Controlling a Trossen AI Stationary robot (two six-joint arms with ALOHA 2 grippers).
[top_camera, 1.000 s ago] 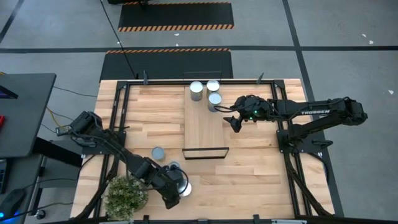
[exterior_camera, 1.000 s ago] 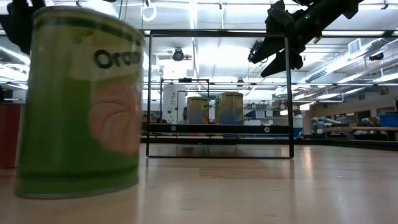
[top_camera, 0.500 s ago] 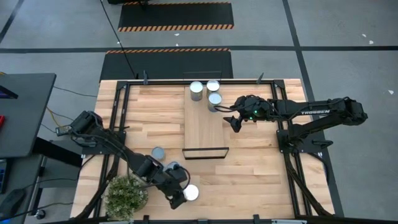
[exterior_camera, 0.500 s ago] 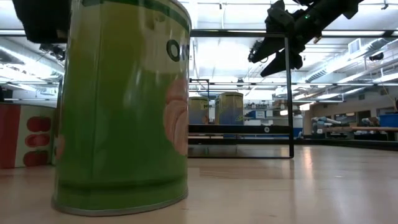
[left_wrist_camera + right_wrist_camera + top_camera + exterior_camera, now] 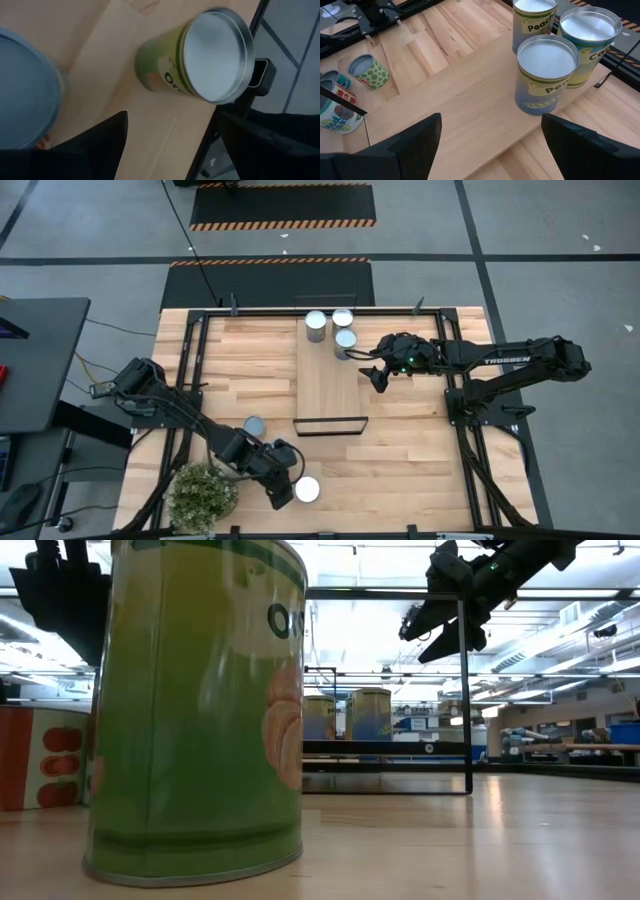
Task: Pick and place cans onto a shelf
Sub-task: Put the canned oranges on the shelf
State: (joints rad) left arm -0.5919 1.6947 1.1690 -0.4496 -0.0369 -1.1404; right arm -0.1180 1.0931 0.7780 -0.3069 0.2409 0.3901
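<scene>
Left gripper is where I'm working, fingers spread wide and holding nothing, hovering low near the table's front edge. Just ahead of it I'm seeing a green-sided can standing upright on the tabletop, free of the fingers, silvery top facing up. Beside the gripper another can is sitting, and the potted plant is behind it at the corner. Farther off, right gripper is hanging open beside the shelf, with three cans clustered on the shelf's far end, close together.
</scene>
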